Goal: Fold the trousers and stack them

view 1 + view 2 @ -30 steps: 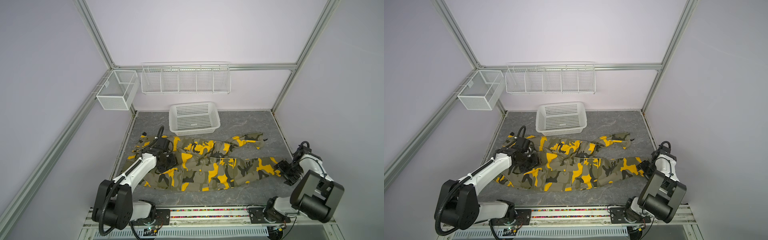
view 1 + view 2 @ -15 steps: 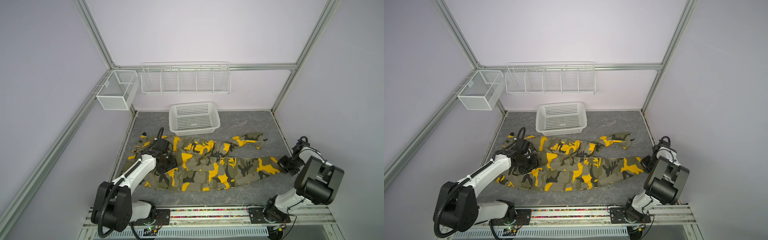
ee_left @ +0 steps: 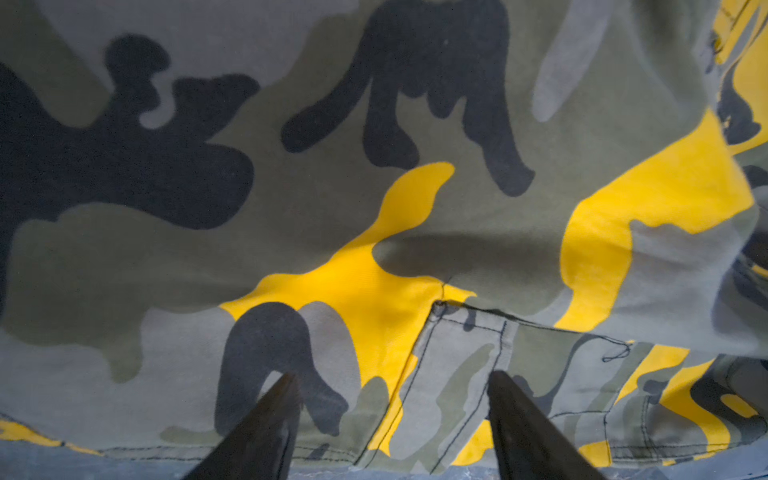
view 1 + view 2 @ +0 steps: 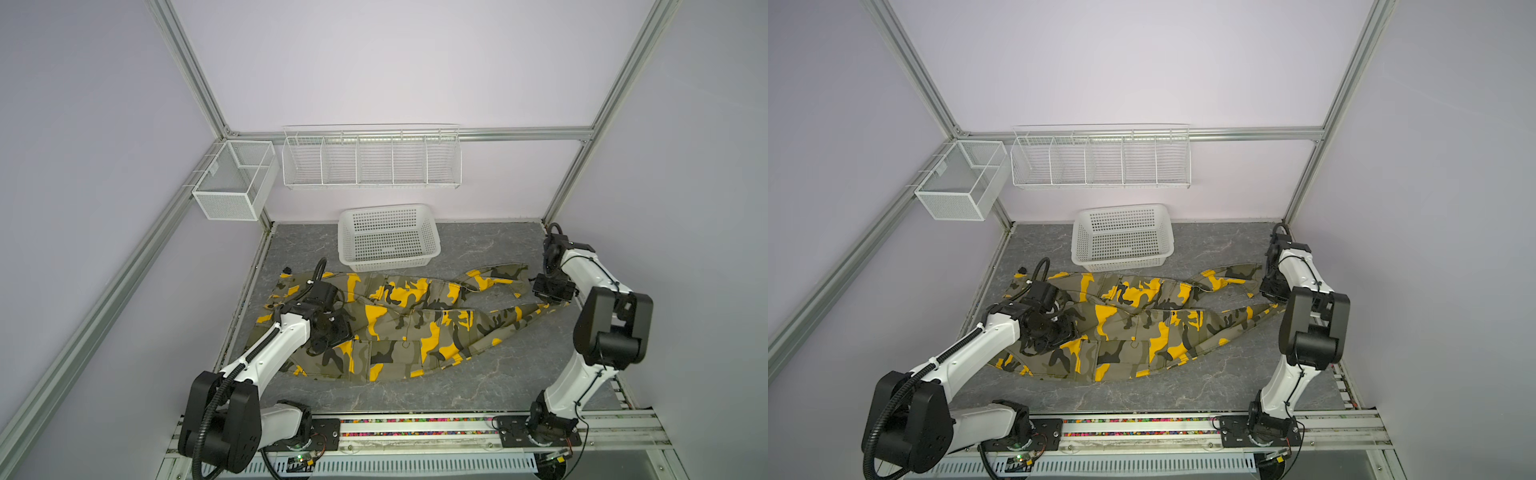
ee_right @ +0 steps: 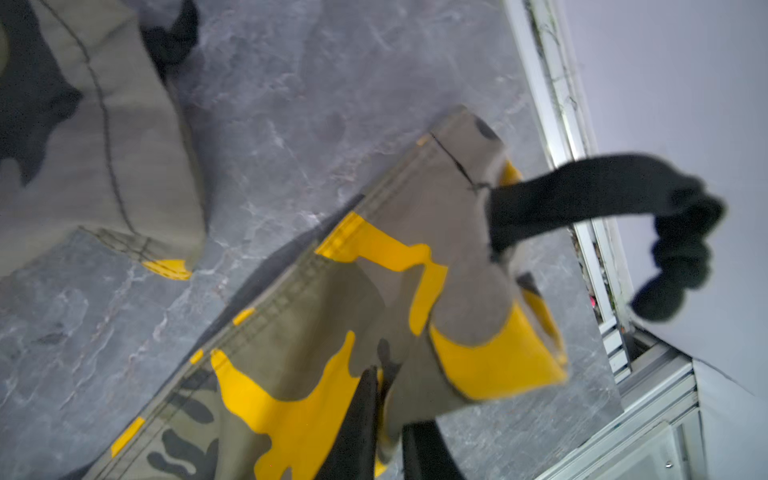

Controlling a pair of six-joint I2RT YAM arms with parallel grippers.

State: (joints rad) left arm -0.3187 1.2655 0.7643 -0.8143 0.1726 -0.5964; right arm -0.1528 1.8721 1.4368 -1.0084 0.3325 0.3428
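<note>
Progress: early, I judge | trousers [image 4: 399, 328] lie spread on table [image 4: 478, 374] before basket [image 4: 386, 261], no fold made, nothing stacked | right gripper [image 5: 390, 399] pinches a leg cuff | left gripper [image 3: 391, 376] gapes over waist end | I have every fold left.

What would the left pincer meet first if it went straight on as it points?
The trousers: the open left pincer points into the cloth beside a pocket; how close is unclear.
</note>
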